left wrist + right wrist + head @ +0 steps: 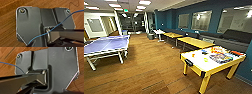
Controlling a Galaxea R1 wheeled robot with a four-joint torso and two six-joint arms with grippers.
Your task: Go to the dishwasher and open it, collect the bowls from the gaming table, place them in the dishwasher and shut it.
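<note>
A recreation room with a wood floor. The gaming table (214,61), white tabletop with yellow edge, stands at four o'clock, cluttered with small colourful items; bowls cannot be picked out. Approach squarely, stopping just beside its near edge. Whether either claw is released or clenched, I cannot tell.

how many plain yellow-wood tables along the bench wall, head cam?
2. Nearer yellow-wood table stands just behind the gaming table; farther yellow-wood table sits beyond it along the bench. More may be hidden farther back.
</note>
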